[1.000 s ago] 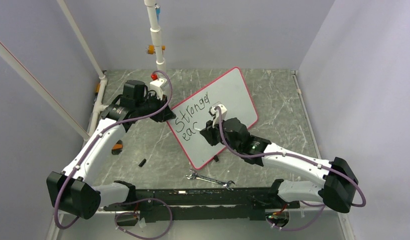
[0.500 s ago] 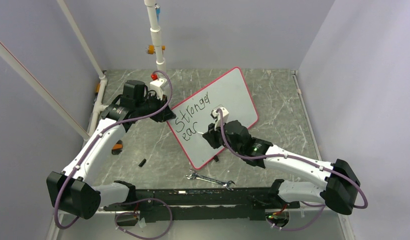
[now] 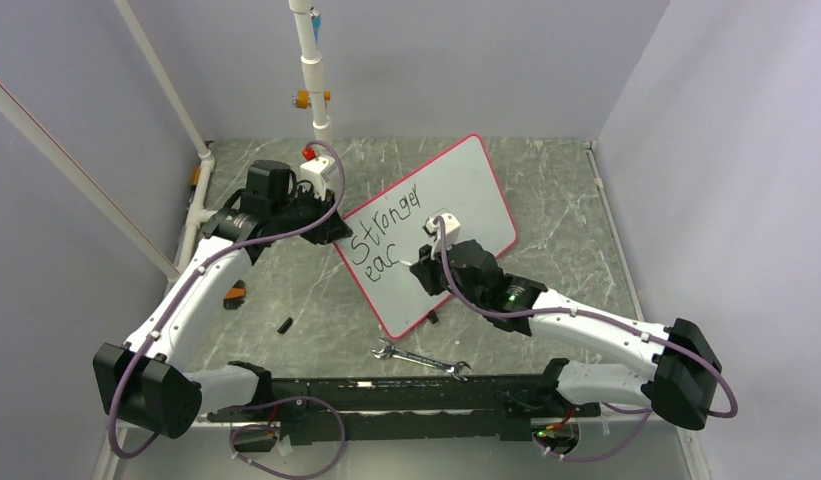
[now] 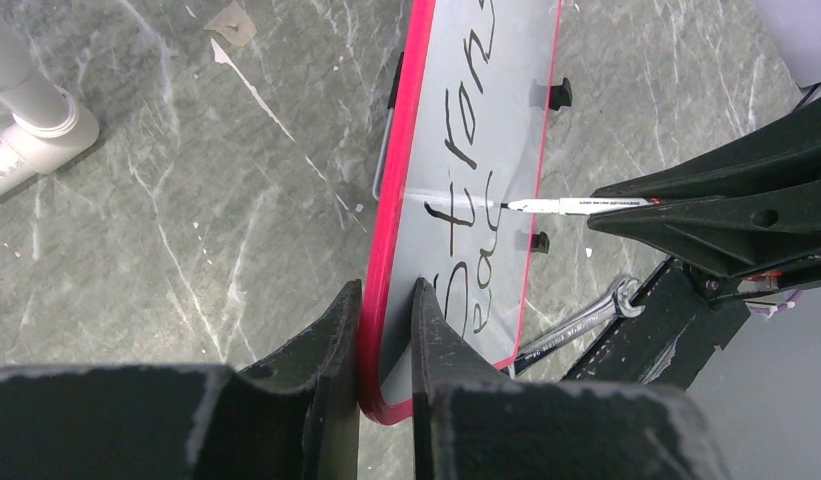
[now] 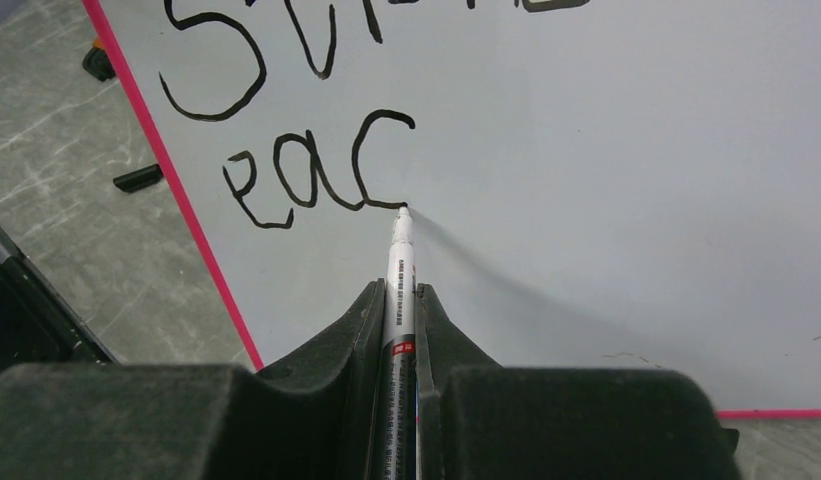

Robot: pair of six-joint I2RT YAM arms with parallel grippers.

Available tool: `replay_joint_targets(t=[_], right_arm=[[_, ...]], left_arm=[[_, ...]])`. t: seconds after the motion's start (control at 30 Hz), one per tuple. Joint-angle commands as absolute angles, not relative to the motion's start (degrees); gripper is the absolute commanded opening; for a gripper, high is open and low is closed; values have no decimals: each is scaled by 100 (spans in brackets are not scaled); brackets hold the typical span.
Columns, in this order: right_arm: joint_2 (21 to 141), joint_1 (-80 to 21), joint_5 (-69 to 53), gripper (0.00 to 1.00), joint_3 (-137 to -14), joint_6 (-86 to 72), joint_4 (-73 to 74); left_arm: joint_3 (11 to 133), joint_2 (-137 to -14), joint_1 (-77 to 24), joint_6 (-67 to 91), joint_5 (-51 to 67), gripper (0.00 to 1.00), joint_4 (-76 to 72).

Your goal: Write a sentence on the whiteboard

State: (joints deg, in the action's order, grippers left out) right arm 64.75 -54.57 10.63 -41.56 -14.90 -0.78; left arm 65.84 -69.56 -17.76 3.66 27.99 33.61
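Whiteboard (image 3: 466, 190), large, flat and white, with thin red-pink rim and rounded corners: found propped up askew on the grey marbled counter (image 3: 286, 280), in the middle between the two arms. Noted small black feet along its edges. Read on its face a black handwritten sentence (image 3: 384, 235), unfinished: "Stronger" on the upper line, "eac" beneath.

Left tool (image 4: 384, 290): found clamped on the red rim of the whiteboard at the corner beside the start of the lettering, one finger to each side of the rim.

Right tool (image 5: 398, 290): found closed on a slim white marker pen (image 5: 401, 250), with the barrel pinched between the fingers and the tip projecting ahead. Saw the tip touching the board face at the foot of the letter "c".

Recorded a silver open-ended metal wrench (image 3: 421, 358) flat on the counter, near the board's nearest corner but apart from it. Could not identify a small dark piece lying left of the board.
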Motion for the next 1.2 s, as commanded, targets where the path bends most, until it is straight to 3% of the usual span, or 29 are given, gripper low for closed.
replay_joint_targets(t=[0.0, 1.17], right_arm=[[6509, -5445, 1370, 0, -4453, -1317, -26], [7029, -5136, 1305, 0, -5230, -1019, -243]], left_arm=[[6594, -6786, -1705, -254, 1692, 0, 3161], [6593, -6698, -1701, -246, 1749, 0, 3148]])
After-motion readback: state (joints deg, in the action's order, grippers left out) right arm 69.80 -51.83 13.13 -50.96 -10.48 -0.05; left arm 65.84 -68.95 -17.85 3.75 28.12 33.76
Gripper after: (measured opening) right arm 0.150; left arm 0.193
